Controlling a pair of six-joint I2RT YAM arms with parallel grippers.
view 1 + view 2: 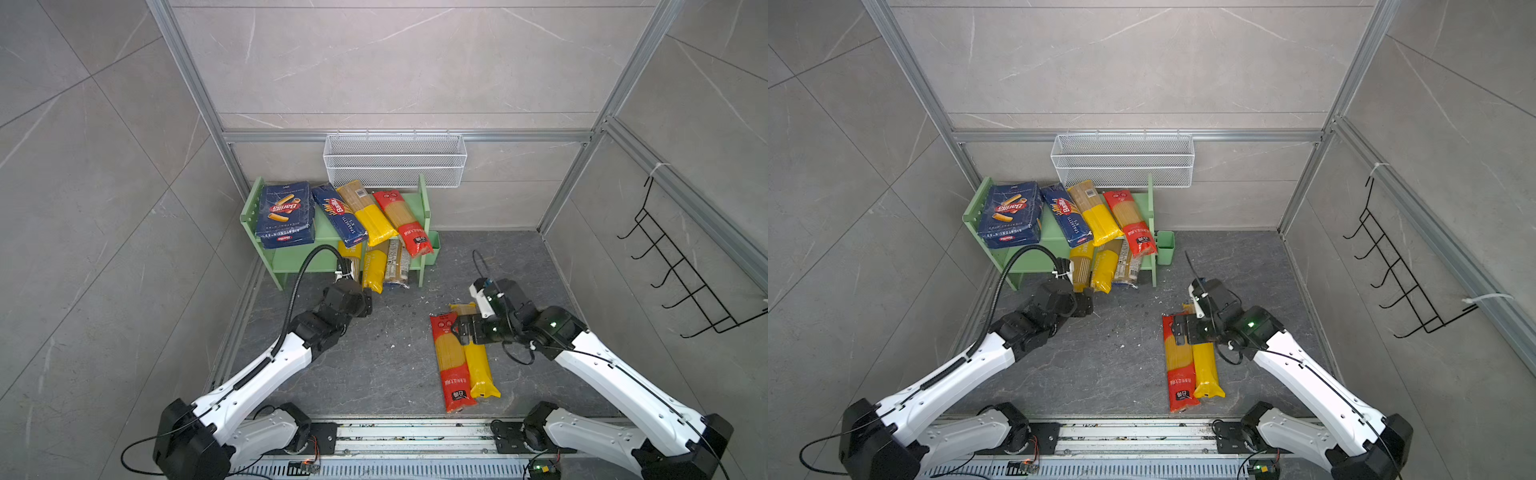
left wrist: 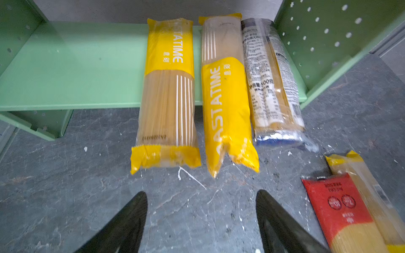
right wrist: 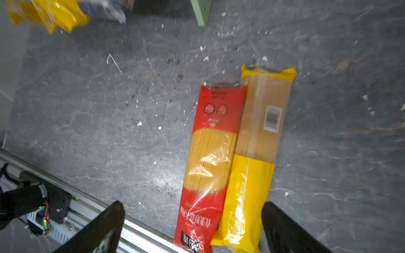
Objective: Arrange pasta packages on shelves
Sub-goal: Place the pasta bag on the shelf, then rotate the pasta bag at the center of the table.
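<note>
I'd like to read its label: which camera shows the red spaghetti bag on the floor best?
The right wrist view: the red spaghetti bag lies almost whole and uncovered. In both top views the right gripper hangs over part of it. The left wrist view catches only one red end, blurred.

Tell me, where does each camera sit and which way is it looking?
Top views: twin eyes high overhead, looking down on the green shelf; left arm and right arm show.
Left wrist: on the left arm, low, facing three spaghetti packs on the shelf's lower board; open left tool shows.
Right wrist: on the right arm, looking down at the red spaghetti pack and yellow-ended pack; open right tool shows.
Shared: both wrist views catch that red spaghetti pack.
</note>
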